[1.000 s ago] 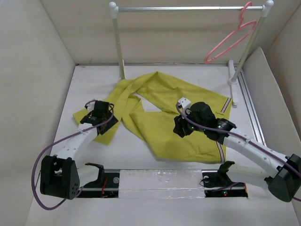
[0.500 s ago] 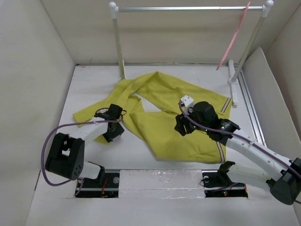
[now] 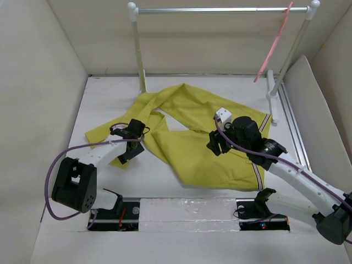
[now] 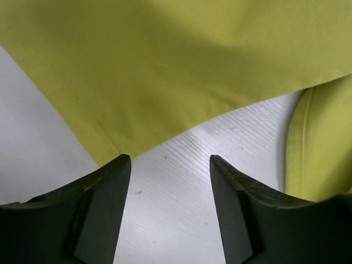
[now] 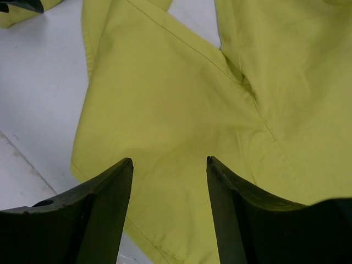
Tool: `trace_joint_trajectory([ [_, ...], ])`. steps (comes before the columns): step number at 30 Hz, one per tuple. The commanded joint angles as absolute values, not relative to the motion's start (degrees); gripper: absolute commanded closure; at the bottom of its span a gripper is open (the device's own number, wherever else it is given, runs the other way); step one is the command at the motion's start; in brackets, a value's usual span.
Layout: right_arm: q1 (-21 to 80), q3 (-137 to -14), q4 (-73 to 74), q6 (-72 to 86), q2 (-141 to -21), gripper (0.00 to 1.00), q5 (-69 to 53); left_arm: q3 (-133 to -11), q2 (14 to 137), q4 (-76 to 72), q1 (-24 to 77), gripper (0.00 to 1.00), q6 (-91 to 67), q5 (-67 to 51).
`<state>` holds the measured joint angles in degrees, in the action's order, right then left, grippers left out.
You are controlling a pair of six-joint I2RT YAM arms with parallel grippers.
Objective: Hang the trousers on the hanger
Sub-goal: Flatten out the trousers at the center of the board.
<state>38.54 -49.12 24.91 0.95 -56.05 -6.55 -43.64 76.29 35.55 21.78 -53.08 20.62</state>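
Observation:
The mustard yellow-green trousers lie spread on the white table, their striped waistband at the right. The pink hanger hangs edge-on from the right end of the rail. My left gripper is open and empty, low over bare table at the hem of the left leg. My right gripper is open and empty above the seat of the trousers, not touching them.
A white-posted rack with a metal rail stands at the back; its left post rises behind the trousers. Beige walls close in the table on three sides. A metal strip runs along the right edge.
The left arm lowered and moved slightly toward the front. The right gripper rose slightly toward the back right. The hanger turned edge-on.

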Motion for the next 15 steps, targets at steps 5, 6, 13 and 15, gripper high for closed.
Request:
trace_joint_trajectory([
  [5,36.21,-50.54,23.73,-2.20,-55.11,0.38,-8.52,-44.74,83.58,36.92,19.25,0.34,-52.30,25.57],
  [6,35.69,-50.36,24.25,-2.20,-54.41,0.38,-8.70,-44.65,85.06,36.57,18.55,0.34,-52.12,26.27],
  [13,34.10,-48.34,25.75,-2.20,-51.16,0.39,-7.92,-44.56,89.56,33.75,18.02,0.97,-50.01,25.58],
  [15,33.57,-47.82,27.33,-2.20,-50.63,0.39,-6.08,-45.61,89.21,35.06,18.02,1.00,-49.66,25.93],
])
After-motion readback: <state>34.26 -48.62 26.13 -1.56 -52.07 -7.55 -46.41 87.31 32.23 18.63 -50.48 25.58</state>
